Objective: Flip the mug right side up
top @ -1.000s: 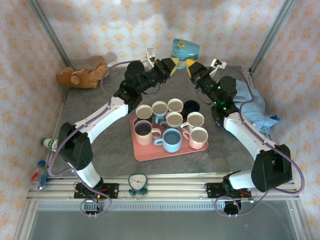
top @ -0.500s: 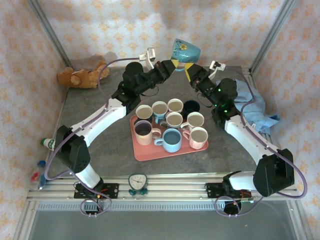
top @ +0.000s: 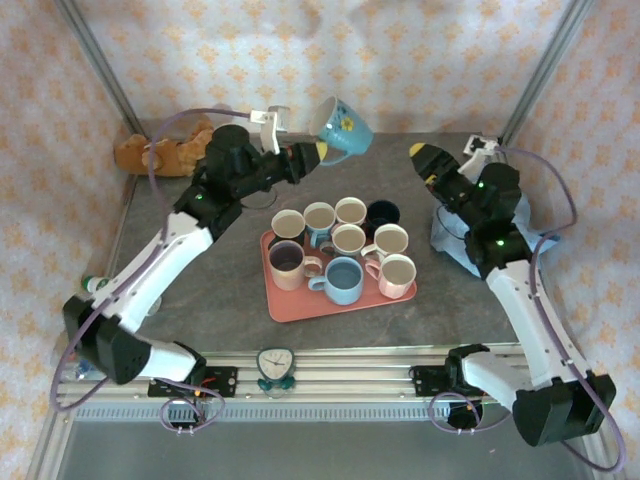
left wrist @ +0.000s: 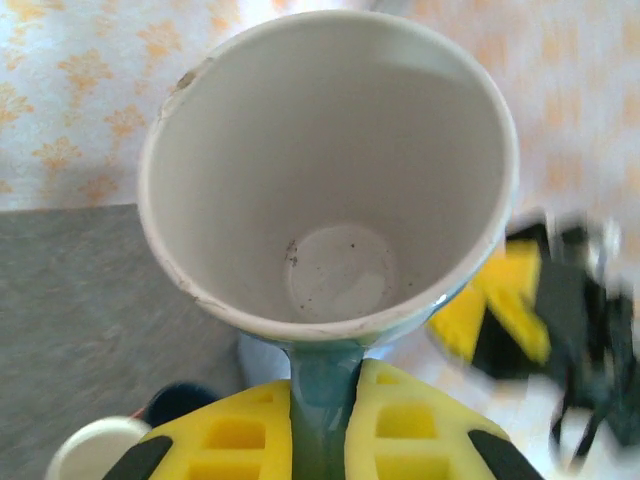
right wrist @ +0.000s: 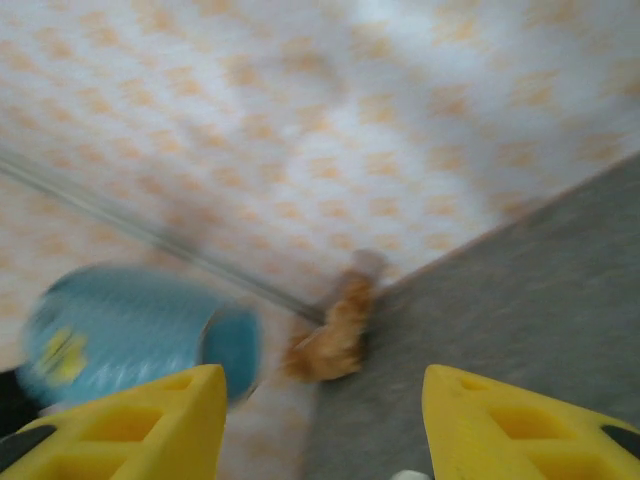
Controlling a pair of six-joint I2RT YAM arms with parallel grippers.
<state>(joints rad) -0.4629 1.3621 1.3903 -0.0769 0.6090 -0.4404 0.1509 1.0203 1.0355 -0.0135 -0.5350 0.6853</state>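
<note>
Left tool [top: 312,152]: clamped on the mug's handle, aloft near the worktop's [top: 220,290] far edge.
Mug [top: 345,128]: tilted, with its mouth turned toward the left tool and its base toward the right edge.
Right tool [top: 425,158]: fingers apart, empty, by the far right corner, well apart from the mug.
Room: bare worktop between the tray [top: 290,305] and the far edge.

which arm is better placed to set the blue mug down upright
Left. The left gripper is shut on the blue mug by its handle, in the air; the right gripper is open and apart from it.
</note>
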